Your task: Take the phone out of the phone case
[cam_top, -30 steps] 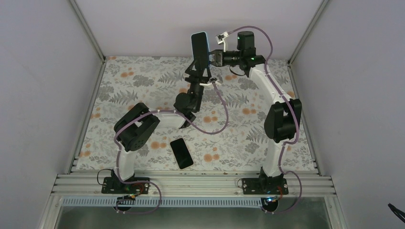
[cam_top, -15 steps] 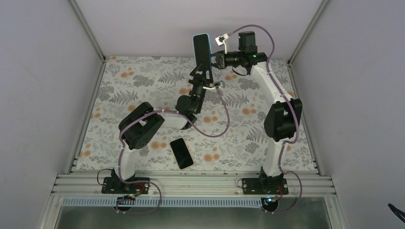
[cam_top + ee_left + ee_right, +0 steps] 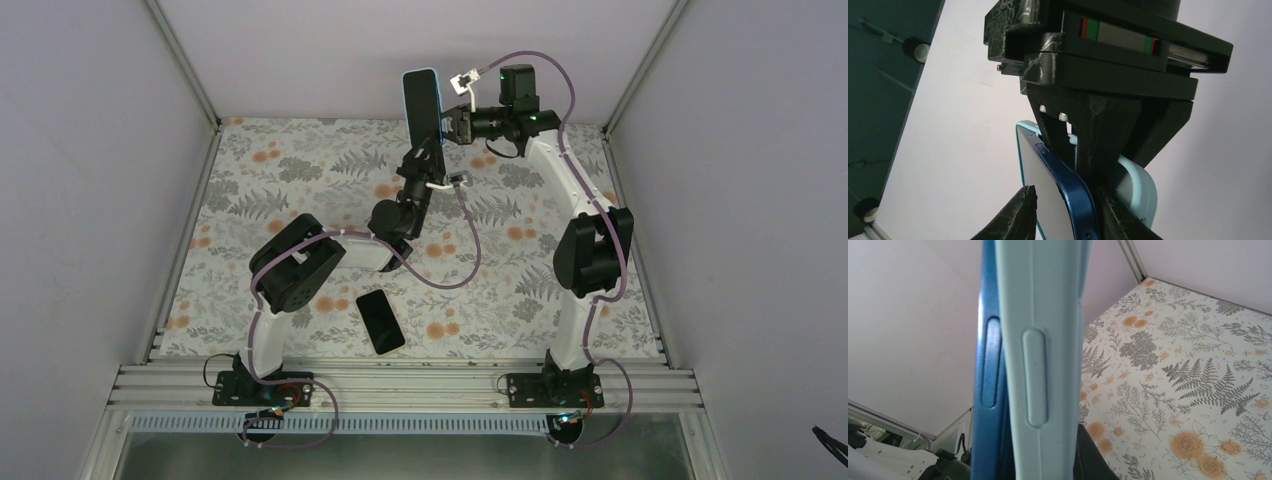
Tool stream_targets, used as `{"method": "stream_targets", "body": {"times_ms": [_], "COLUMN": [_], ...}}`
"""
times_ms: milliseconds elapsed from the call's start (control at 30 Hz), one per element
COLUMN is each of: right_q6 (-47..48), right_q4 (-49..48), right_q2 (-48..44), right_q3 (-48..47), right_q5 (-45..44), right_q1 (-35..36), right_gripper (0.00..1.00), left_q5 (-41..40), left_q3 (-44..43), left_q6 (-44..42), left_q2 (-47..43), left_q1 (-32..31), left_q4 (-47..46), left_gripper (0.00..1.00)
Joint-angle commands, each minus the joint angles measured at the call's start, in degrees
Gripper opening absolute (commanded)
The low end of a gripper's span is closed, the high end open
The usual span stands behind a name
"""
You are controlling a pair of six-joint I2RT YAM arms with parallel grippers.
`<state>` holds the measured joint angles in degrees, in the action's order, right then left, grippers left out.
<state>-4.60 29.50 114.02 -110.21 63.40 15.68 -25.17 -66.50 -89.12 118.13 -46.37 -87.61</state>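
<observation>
The blue phone [image 3: 420, 100] stands upright in the air over the back of the table, inside the light teal phone case [image 3: 1043, 355]. My right gripper [image 3: 447, 125] comes in from the right, shut on the case's side. At the lower end the phone [image 3: 990, 365] has come away from the case, and a dark gap shows between them. From below, my left gripper [image 3: 1068, 215] straddles that lower end of the phone [image 3: 1070, 190]. One finger [image 3: 1015, 215] faces the screen with a strip of it still showing; the other [image 3: 1113, 215] is behind the phone.
A black phone [image 3: 380, 320] lies flat on the floral table cover [image 3: 280, 170] near the front edge, between the arm bases. White walls and metal posts [image 3: 185, 60] enclose the table on three sides.
My left gripper has stayed at the phone's lower end and its jaws have narrowed around it. The right gripper has kept its hold on the cased phone.
</observation>
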Motion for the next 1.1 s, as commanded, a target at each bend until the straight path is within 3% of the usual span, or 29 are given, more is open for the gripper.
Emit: {"method": "stream_targets", "body": {"times_ms": [0,467,667,867,1067], "right_q6": [1.13,-0.25,-1.15,1.05,1.22], "right_q4": [13.18,11.93,11.27,10.78,10.23], "right_q2": [-2.97,-2.26,-1.38,-0.47,0.97], "right_q3": [2.67,3.3,3.56,3.42,3.8], "right_q5": [12.13,11.22,8.97,-3.25,-5.75], "right_q1": [1.72,1.27,-0.04,-1.84,-3.58], "right_gripper": [0.03,0.03,0.03,0.03,0.03], "left_q5": [-8.03,-7.25,-7.89,-9.39,-10.72], "left_q3": [-2.58,-2.78,-2.64,-0.98,0.93], "left_q6": [-1.06,-1.6,-2.05,-1.34,0.39], "left_q2": [-1.93,-3.39,-4.62,-8.76,-11.22], "left_q1": [4.66,3.36,1.64,-0.56,-0.74], "left_q4": [-17.2,-17.24,-17.24,-16.7,-12.83], "left_gripper": [0.28,0.07,0.04,0.02,0.02]}}
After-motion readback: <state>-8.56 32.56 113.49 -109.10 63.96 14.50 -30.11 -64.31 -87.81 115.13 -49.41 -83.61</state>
